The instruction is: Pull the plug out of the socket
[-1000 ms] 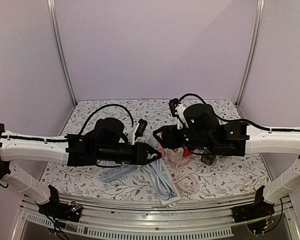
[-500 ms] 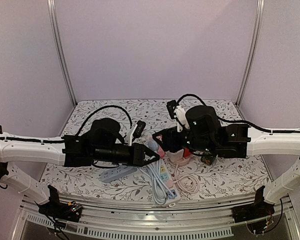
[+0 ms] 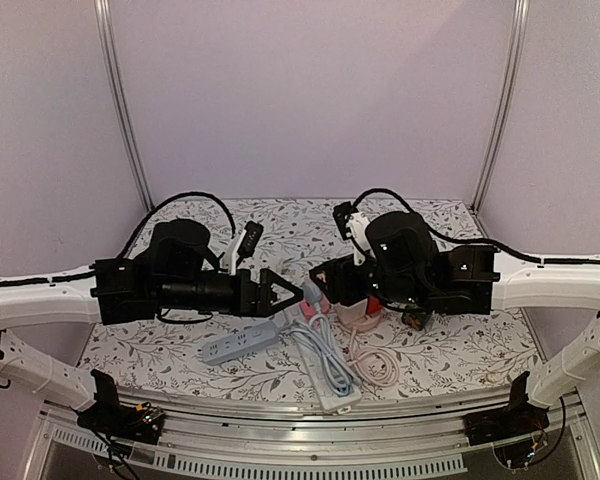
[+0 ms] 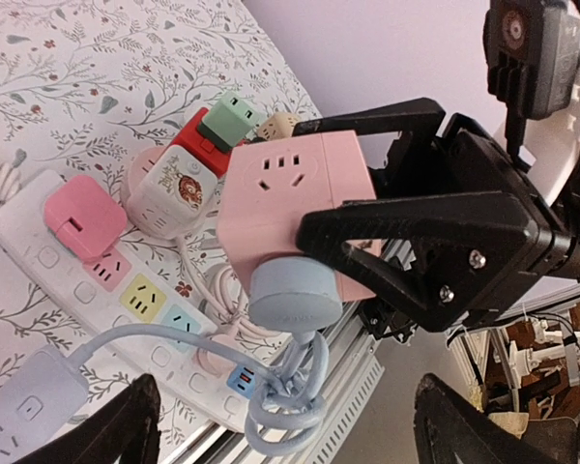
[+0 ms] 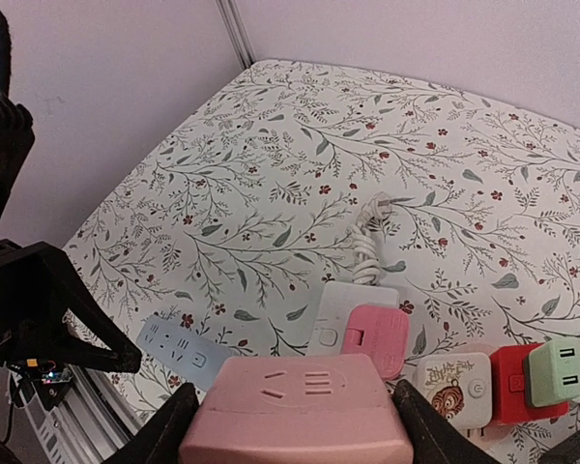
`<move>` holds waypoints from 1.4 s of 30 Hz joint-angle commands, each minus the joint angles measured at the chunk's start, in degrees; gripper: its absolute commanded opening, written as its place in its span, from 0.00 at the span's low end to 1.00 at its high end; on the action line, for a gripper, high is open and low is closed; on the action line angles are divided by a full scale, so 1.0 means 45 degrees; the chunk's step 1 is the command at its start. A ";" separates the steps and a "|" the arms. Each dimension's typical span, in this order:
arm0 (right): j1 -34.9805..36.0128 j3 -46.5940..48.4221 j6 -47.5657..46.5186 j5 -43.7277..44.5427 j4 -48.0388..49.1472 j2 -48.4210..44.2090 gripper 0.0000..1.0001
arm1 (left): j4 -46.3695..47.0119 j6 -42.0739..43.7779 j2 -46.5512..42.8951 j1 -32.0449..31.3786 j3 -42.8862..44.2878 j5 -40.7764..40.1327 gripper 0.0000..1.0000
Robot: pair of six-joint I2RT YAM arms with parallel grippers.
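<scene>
**Plug at the cube socket, left jaws spread before it**

The right gripper point(image 4: 300, 179) clamps the pink cube socket point(image 4: 271, 203) above the table's middle. The blue-grey round plug point(image 4: 290, 295) sits against the cube's lower face, apparently not yet out, and its coiled cord point(image 4: 285, 406) hangs below. The left gripper point(image 4: 295, 430) is wide open and holds nothing. To do this step well, I judge it should close on the plug's round body, not the cord, then pull straight away from that face while the right clamp stays firm. Only the left wrist view shows the plug clearly. The right wrist view shows the cube's top outlet and the white power strip point(image 5: 353, 319) beyond. The top view shows the left tips close to the cube.
</scene>
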 commanded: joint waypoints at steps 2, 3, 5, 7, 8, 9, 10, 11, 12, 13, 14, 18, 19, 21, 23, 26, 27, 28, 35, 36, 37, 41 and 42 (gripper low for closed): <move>0.0047 0.0859 0.0452 0.0291 0.0670 0.0168 0.00 | -0.0984 0.0264 0.0079 0.0156 0.0442 -0.0040 0.88; 0.0056 0.0920 0.0462 0.0326 0.0687 0.0217 0.00 | -0.0922 0.0190 0.0175 0.0132 0.0451 0.0040 0.87; 0.0098 0.1034 0.0440 0.0483 0.0673 0.0331 0.00 | -0.0661 0.0037 0.0407 0.0116 0.0470 0.0208 0.83; 0.0180 0.1190 0.0263 0.0690 0.0665 0.0465 0.00 | -0.0309 -0.0067 0.0692 0.0098 0.0591 0.0388 0.78; 0.0193 0.1264 0.0159 0.0752 0.0655 0.0508 0.00 | -0.0210 -0.0071 0.0828 0.0076 0.0692 0.0433 0.75; 0.0214 0.1332 0.0083 0.0796 0.0654 0.0592 0.00 | -0.0161 -0.0074 0.0962 0.0061 0.0812 0.0446 0.73; 0.0248 0.1386 0.0043 0.0824 0.0663 0.0646 0.00 | -0.0096 -0.0082 0.1103 0.0044 0.0917 0.0454 0.72; 0.0294 0.1445 -0.0010 0.0857 0.0655 0.0700 0.00 | -0.0010 -0.0071 0.1236 0.0040 0.1003 0.0470 0.71; 0.0322 0.1493 -0.0034 0.0888 0.0636 0.0760 0.00 | 0.0099 -0.0050 0.1382 0.0039 0.1068 0.0509 0.69; 0.0352 0.1546 -0.0068 0.0929 0.0623 0.0792 0.00 | 0.0203 -0.0047 0.1517 0.0039 0.1125 0.0603 0.67; 0.0370 0.1584 -0.0065 0.0955 0.0603 0.0828 0.00 | 0.0247 -0.0062 0.1671 0.0039 0.1183 0.0668 0.66; 0.0376 0.1724 0.0010 0.1025 0.0544 0.0907 0.00 | 0.0642 -0.0244 0.2127 0.0039 0.1262 0.0948 0.62; 0.0386 0.1750 0.0015 0.0999 0.0552 0.0940 0.00 | 0.0707 -0.0293 0.2201 0.0044 0.1261 0.0957 0.61; 0.0392 0.1819 0.0035 0.0935 0.0551 0.1004 0.00 | 0.0717 -0.0323 0.2301 0.0057 0.1307 0.0771 0.57; 0.0389 0.1871 0.0036 0.0895 0.0530 0.1074 0.00 | 0.0568 -0.0335 0.2390 0.0078 0.1381 0.0563 0.52; 0.0384 0.1903 0.0050 0.0889 0.0517 0.1174 0.00 | 0.0608 -0.0417 0.2485 0.0061 0.1391 0.0527 0.46; 0.0399 0.1912 0.0072 0.0880 0.0524 0.1184 0.00 | 0.0684 -0.0457 0.2497 0.0059 0.1353 0.0555 0.44; 0.0384 0.1930 0.0089 0.0888 0.0532 0.1187 0.00 | 0.0747 -0.0496 0.2518 0.0059 0.1309 0.0588 0.42; 0.0392 0.2011 0.0094 0.0928 0.0522 0.1265 0.00 | 0.0938 -0.0770 0.2449 0.0039 0.0949 0.0575 0.25; 0.0400 0.2011 0.0094 0.0945 0.0544 0.1268 0.00 | 0.0959 -0.0830 0.2434 0.0039 0.0881 0.0551 0.24; 0.0384 0.2016 0.0094 0.0930 0.0549 0.1271 0.00 | 0.0984 -0.0860 0.2437 0.0039 0.0860 0.0499 0.22; 0.0408 0.1959 0.0096 0.0861 0.0533 0.1285 0.00 | 0.1048 -0.0920 0.2439 0.0039 0.0851 0.0373 0.12; 0.0407 0.1926 0.0109 0.0827 0.0531 0.1285 0.00 | 0.1068 -0.0923 0.2440 0.0039 0.0851 0.0360 0.10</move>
